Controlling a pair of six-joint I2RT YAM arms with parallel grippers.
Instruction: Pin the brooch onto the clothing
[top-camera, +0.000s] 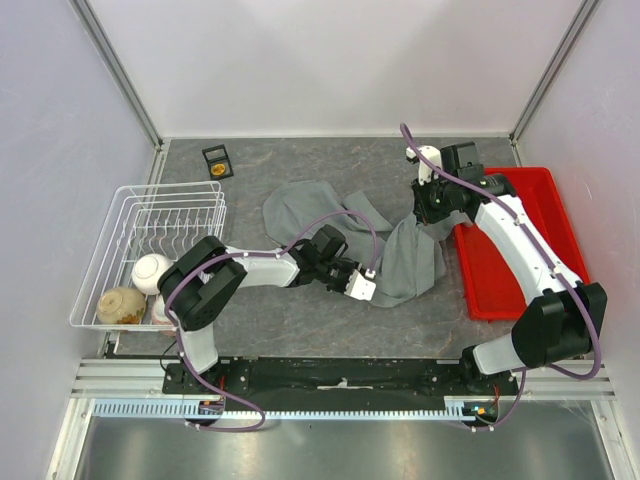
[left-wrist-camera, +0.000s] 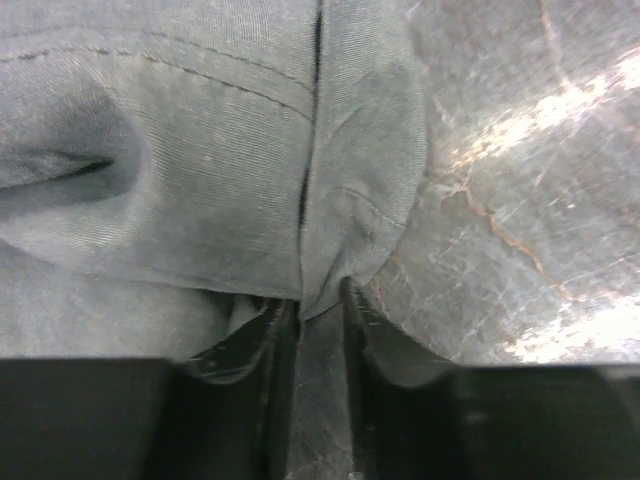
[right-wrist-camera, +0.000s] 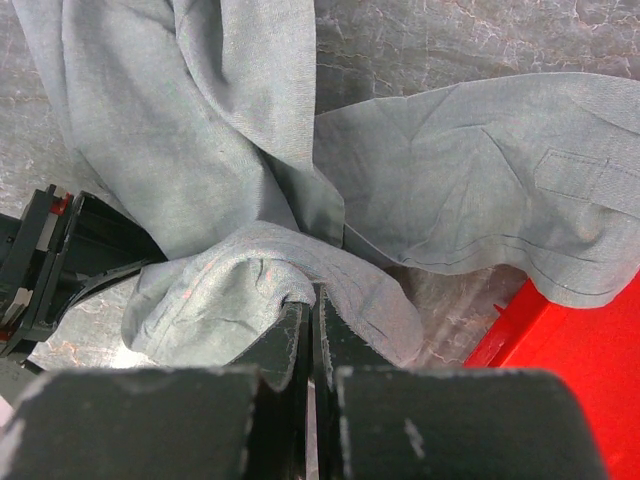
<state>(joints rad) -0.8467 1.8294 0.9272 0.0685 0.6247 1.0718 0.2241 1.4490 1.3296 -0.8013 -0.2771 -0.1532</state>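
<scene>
My right fingers (right-wrist-camera: 312, 318) pinch shirt (top-camera: 400, 262) fold tight; left fingers (left-wrist-camera: 320, 330) part-spread around hem – grip may slip. Brooch (top-camera: 217, 169) sits untouched at bench's far-left corner – I risk dragging cloth away.

The left arm reaches rightward from its base low over the table, forearm nearly level, its wrist at the middle. The left gripper (left-wrist-camera: 318, 310) points at the grey shirt (left-wrist-camera: 200, 150); its jaws stand a narrow gap apart with a fold of cloth lying between the fingertips (left-wrist-camera: 275, 325). The right arm rises from its base, leans back and bends inward at the elbow, its wrist turned down. The right gripper (right-wrist-camera: 310, 310) has its jaws pressed together on a bunched edge of the shirt.
</scene>
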